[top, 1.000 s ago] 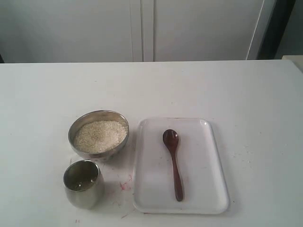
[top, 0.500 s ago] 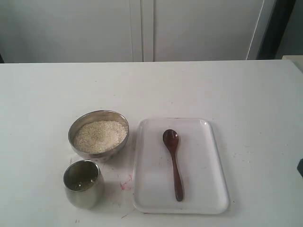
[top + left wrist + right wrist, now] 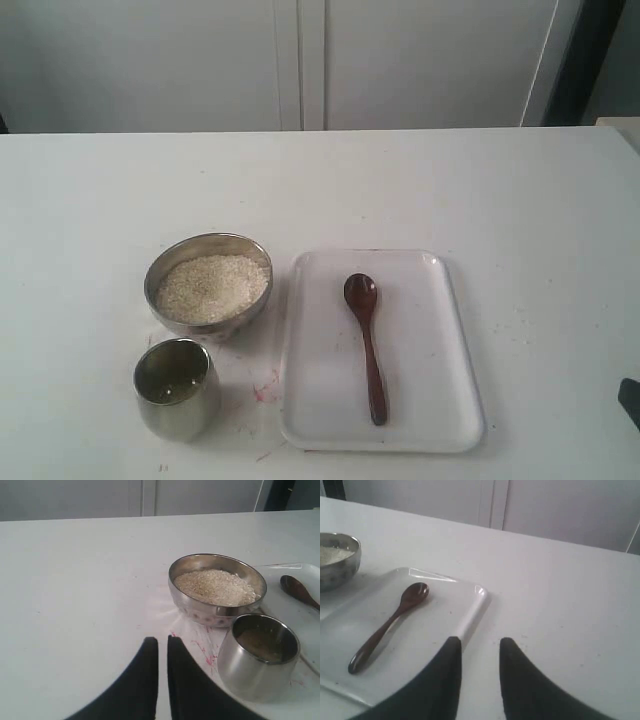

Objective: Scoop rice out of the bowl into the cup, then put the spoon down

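The steel bowl (image 3: pixel 208 262) holds a mound of off-white rice (image 3: pixel 212 288) left of centre. Just in front of it stands the small steel cup (image 3: pixel 176 388). The dark wooden spoon (image 3: pixel 366 345) lies lengthwise on a white tray (image 3: pixel 440 400), scoop pointing away. My left gripper (image 3: pixel 162 641) hovers over bare table short of the cup (image 3: pixel 260 655) and bowl (image 3: pixel 217 587), its fingers almost together with nothing between them. My right gripper (image 3: pixel 480 642) is open, empty, short of the tray and off to its right.
The white table (image 3: pixel 450 190) extends widely behind and to both sides of the objects. Red marks (image 3: pixel 265 390) stain the surface between cup and tray. A dark part of the right arm (image 3: pixel 630 400) shows at the right edge. White cabinet doors stand behind the table.
A dark part of the right arm has come into the exterior view at its right edge and shifted lower. Bowl, cup, tray and spoon have not moved.
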Motion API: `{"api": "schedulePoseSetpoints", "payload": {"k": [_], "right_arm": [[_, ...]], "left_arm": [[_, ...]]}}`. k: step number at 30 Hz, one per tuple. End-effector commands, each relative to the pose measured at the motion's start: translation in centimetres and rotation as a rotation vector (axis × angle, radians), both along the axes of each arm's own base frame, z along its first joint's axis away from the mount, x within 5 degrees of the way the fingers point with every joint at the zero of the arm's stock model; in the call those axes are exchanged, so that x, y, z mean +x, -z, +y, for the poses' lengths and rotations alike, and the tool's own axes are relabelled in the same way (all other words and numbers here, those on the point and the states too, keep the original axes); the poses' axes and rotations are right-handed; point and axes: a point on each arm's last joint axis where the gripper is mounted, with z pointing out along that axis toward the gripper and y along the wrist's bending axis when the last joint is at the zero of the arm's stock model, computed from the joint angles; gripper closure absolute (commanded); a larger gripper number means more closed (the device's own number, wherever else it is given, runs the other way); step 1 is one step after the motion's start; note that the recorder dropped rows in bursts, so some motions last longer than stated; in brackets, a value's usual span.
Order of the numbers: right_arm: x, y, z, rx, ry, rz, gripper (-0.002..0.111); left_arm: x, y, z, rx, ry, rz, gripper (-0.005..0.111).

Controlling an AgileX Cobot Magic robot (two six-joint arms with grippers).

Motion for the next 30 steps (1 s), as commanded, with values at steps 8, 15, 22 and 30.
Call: {"api": "schedulePoseSetpoints", "payload": {"k": [8, 15, 22, 30], "right_arm": [[-0.02, 0.39, -0.38, -0.110, 0.017, 0.006, 0.082], [-0.01, 0.40, -0.47, -0.097, 0.030, 0.009, 0.108], [-0.02, 0.46, -0.49, -0.091, 0.034, 0.017, 0.108], [-0.02, 0.46, -0.49, -0.091, 0.034, 0.017, 0.108]], "left_arm": [[-0.03, -0.25, -0.03, -0.008, 0.007, -0.009, 0.092], [-0.03, -0.25, -0.03, -0.008, 0.007, -0.009, 0.092], [-0.03, -0.25, -0.03, -0.008, 0.007, -0.009, 0.092], [-0.03, -0.25, -0.03, -0.008, 0.007, -0.009, 0.092]]}}
